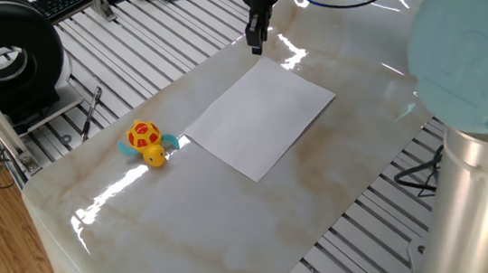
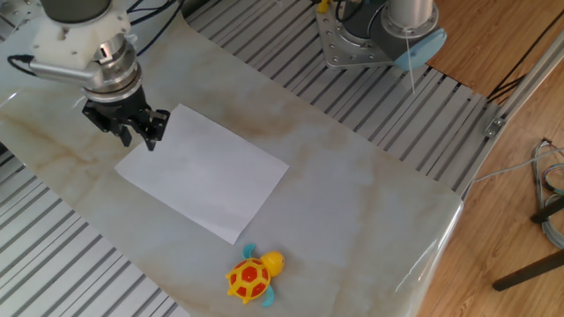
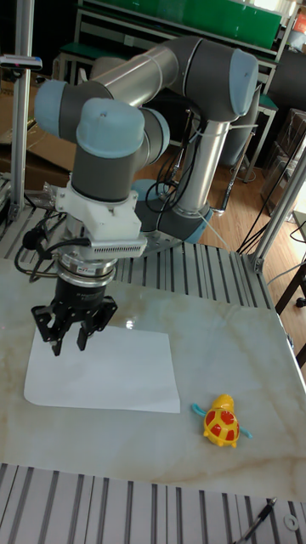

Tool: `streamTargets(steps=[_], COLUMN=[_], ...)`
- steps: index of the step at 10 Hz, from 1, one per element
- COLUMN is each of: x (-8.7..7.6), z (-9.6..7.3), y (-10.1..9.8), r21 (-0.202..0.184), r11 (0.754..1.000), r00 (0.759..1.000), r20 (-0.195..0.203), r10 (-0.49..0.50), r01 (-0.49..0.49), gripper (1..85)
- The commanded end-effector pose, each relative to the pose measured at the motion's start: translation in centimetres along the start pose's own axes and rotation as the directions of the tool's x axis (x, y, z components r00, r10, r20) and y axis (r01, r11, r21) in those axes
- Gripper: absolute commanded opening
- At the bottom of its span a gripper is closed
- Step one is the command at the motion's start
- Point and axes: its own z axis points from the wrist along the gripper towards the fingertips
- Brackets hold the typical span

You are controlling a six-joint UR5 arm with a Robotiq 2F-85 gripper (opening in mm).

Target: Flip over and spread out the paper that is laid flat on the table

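In one fixed view the jaws hang just off the far corner of the paper, which lies flat on the marble surface; from this side they look narrow, and their opening cannot be judged. A toy turtle sits well away from the jaws, beyond the sheet's opposite side. A blue packet at the top edge carries print too small to read.

In the other fixed view the jaws stand partly open and hold nothing, poised above the sheet's edge near one corner; whether a fingertip touches the paper cannot be told.

In the tall fixed view the jaws hover over the sheet's far-left corner, the paper spreading out below and to one side of them. No legible writing appears here.

The likely trouble: a thin sheet flat on a glossy slab gives nothing to pinch, so the fingertips may slide it, crease the corner, or close on air.
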Motion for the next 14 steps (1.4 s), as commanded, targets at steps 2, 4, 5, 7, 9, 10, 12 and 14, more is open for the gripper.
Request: streamTargets(steps=[2, 4, 5, 7, 9, 10, 12, 14], x=[-2.7, -3.7, -3.7, -4.0, -3.1, -2.9, -2.9, -2.9], z=[1.3, 2.0, 2.0, 1.9, 1.4, 0.8, 1.2, 2.0], y=[-3.3, -3.2, -3.2, -2.8, -2.3, -1.7, -1.9, -3.4], r21=[0.011, -0.01, -0.01, -0.025, -0.031, -0.028, -0.032, -0.027], r11=[0.998, 0.999, 0.999, 0.999, 0.999, 0.999, 0.999, 0.998], r00=[0.998, 0.999, 0.999, 0.998, 0.999, 1.0, 0.999, 0.998], r20=[0.005, 0.027, 0.027, 0.038, 0.022, 0.019, 0.035, 0.034], r10=[-0.055, -0.044, -0.038, -0.048, -0.031, -0.019, -0.03, -0.055], r01=[0.055, 0.044, 0.038, 0.048, 0.032, 0.02, 0.032, 0.056], gripper=[43.3, 43.3, 42.3, 40.7, 41.7, 41.7, 40.7, 40.7])
